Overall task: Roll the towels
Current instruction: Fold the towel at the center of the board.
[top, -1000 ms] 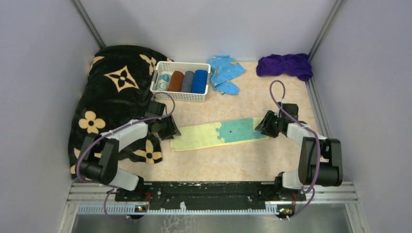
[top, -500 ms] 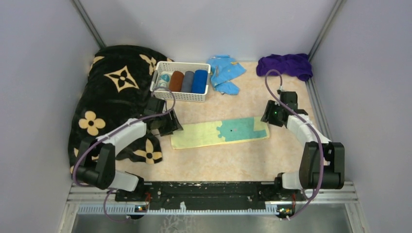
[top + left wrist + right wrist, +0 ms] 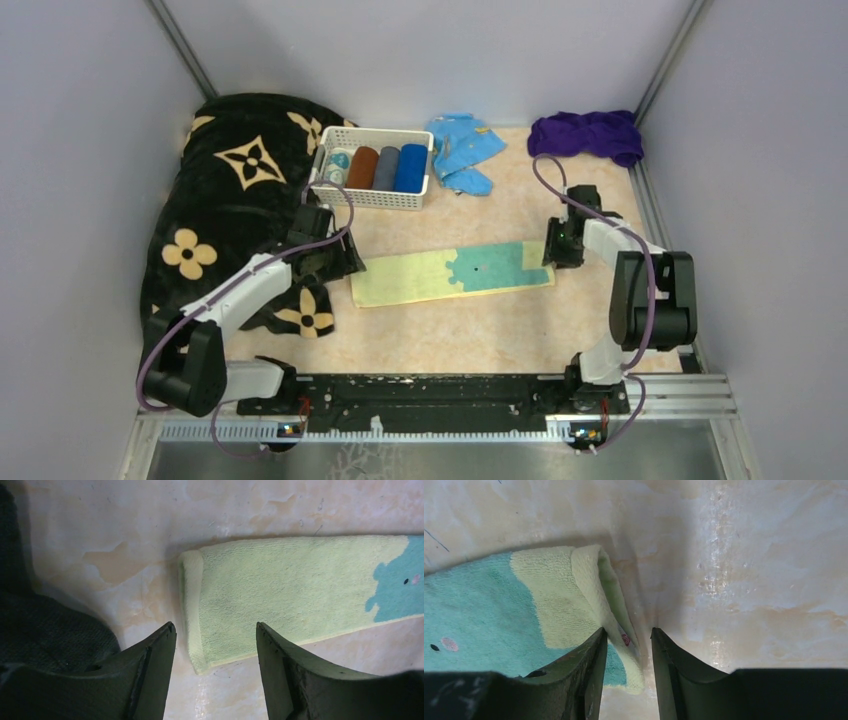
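Pale yellow terry towel with teal markings (image 3: 450, 273) lies flat mid-bench (image 3: 480, 330). My left gripper (image 3: 215, 626) gapes over its left end, and my right gripper (image 3: 628, 630) is narrowly apart at the curled right hem. I'd pinch squarely so the roll starts tight and straight.

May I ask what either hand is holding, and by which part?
Nothing is held: the left hand is open over the yellow towel, at its left end; the right hand is open around its right end.

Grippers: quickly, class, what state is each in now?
Left gripper: open, around one end of the pale yellow towel.
Right gripper: narrowly open around the towel's other end, not clamped.
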Tool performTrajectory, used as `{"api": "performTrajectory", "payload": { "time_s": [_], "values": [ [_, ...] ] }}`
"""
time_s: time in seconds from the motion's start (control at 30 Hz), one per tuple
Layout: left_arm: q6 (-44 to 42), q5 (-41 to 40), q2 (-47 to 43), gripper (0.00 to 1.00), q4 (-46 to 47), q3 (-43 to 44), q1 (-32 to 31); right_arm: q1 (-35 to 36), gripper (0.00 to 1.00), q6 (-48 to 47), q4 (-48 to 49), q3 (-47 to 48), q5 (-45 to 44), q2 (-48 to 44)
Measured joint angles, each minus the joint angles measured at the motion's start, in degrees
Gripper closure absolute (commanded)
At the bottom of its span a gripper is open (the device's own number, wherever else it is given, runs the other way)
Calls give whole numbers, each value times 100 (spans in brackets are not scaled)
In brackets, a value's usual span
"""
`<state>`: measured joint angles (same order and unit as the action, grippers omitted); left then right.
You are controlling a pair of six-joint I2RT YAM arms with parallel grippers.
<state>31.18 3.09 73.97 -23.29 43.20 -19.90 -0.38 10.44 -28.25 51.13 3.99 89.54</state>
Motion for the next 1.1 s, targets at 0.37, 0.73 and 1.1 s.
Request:
{"api": "performTrajectory", "payload": {
  "time_s": [0.37, 0.73, 1.1],
  "values": [
    [-11, -63, 0, 34, -98, -118, 0, 157, 72, -133, -262, 358, -136, 501],
    [-15, -103, -11, 33, -125, -118, 0, 516, 100, -168, -516, 706, -507, 791],
    [13, 295, 11, 33, -79, -120, 0, 256, 100, -146, -981, 911, -2229, 116]
  ]
}}
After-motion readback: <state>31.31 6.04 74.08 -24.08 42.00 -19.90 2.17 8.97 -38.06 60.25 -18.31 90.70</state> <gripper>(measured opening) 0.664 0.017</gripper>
